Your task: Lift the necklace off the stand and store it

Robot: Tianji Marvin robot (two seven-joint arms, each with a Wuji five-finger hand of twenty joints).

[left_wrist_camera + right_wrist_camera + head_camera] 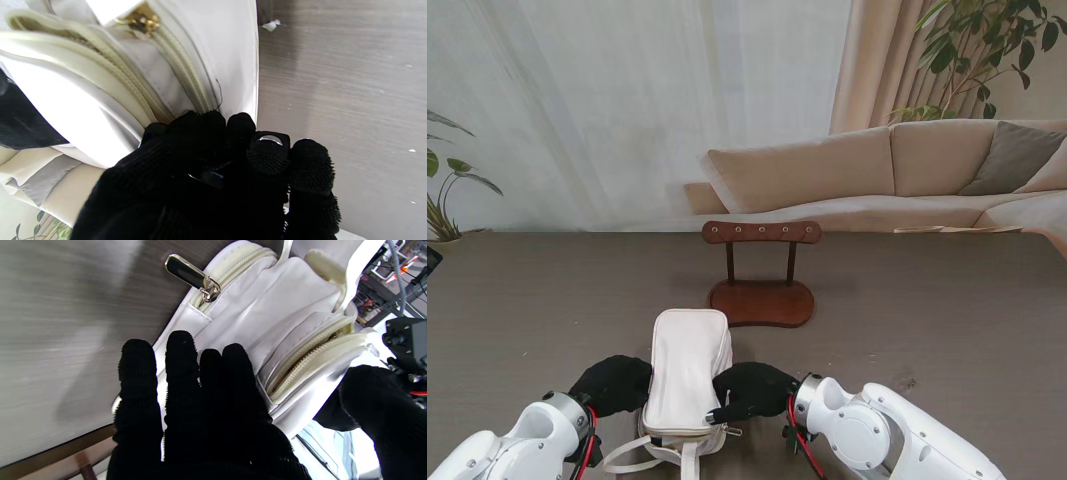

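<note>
The white bag lies unzipped between both black-gloved robot hands, left curled against it, right spread flat.

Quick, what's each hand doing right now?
Left hand: closed on the white bag's edge.
Right hand: fingers straight, resting against the bag, gripping nothing.

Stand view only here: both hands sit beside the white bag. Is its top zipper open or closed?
Observer: The right wrist view shows the top zipper parted, with tan lining in the gap.
Operator: And the right hand?
Observer: The right hand lies with straight fingers along the side of the bag, holding nothing.
Operator: The left hand?
Observer: In its wrist view the left hand is curled at the zipper's end; whether it pinches the bag, I cannot tell.
</note>
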